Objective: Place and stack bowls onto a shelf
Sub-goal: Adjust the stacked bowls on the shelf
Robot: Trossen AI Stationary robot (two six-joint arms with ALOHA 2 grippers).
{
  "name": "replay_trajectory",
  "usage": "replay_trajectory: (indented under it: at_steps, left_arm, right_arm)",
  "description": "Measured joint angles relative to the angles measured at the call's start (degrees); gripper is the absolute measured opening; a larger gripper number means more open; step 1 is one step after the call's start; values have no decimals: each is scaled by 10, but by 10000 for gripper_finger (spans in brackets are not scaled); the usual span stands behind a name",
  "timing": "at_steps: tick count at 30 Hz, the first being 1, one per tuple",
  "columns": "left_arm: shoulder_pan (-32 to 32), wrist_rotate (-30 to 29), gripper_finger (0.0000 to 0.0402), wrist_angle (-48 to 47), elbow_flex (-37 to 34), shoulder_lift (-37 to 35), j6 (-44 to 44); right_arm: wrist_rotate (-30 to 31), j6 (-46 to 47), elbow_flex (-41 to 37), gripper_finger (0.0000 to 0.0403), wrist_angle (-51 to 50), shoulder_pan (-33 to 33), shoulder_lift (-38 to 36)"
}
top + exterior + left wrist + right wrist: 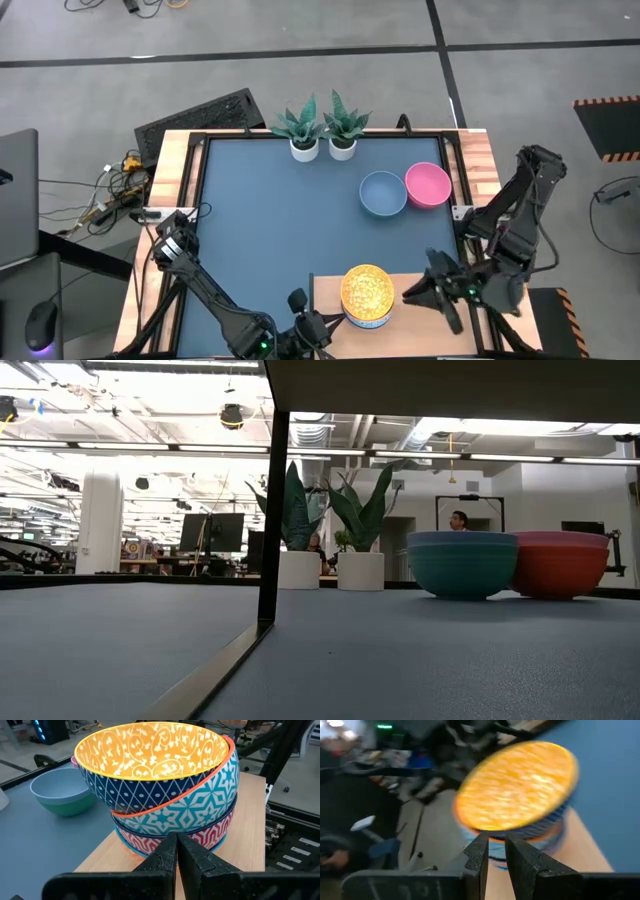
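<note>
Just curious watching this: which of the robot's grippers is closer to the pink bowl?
The right. The right gripper sits beside the bowl stack on the shelf, on the pink bowl's side; the left gripper is farther, across the stack.

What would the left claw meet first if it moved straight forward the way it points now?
Probably the stack of patterned bowls on the shelf. The shut left claw points at the stack's red-patterned bowl, close ahead, though depth is hard to judge.
</note>
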Motion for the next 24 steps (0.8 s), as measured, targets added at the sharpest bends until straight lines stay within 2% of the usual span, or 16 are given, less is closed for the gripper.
replay_trajectory:
  at_steps: [8,14,24]
  left_arm:
    - [1,-5,0,3,0,0,-1]
    - [1,-3,0,4,0,0,-3]
    - [1,0,0,5,-1,0,-5]
  right_arm:
    - [-6,-114,1,90,115,-3,50]
    - [-10,-116,1,90,135,-10,88]
    - [-19,-92,1,90,123,-13,97]
